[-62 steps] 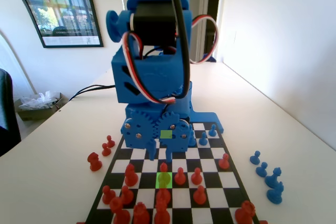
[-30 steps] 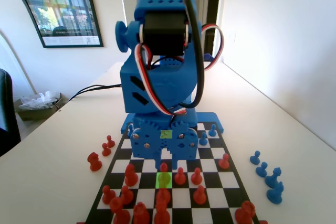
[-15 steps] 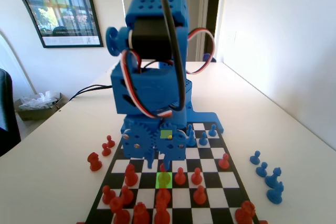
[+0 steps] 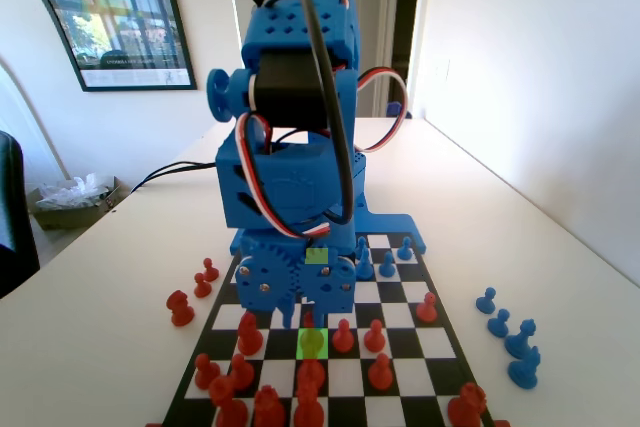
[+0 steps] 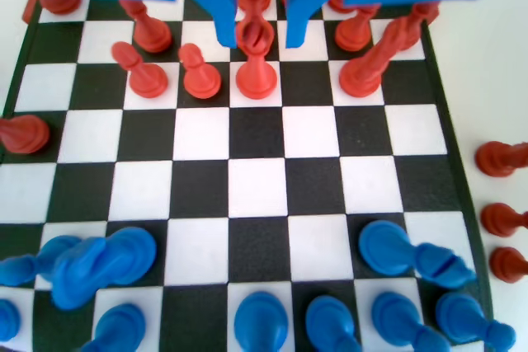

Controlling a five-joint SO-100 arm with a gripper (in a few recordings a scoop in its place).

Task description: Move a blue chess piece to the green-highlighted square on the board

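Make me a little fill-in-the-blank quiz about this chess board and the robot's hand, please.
1. In the wrist view, the pawn standing between the two fingers of the hand is ___ in colour.
2. In the fixed view, the blue pieces standing off the board are on the table at the picture's ___ side.
3. The board's squares are black and ___.

Missing words: red; right; white.

Bright daylight, blown-out white walls; wrist view edges soft.
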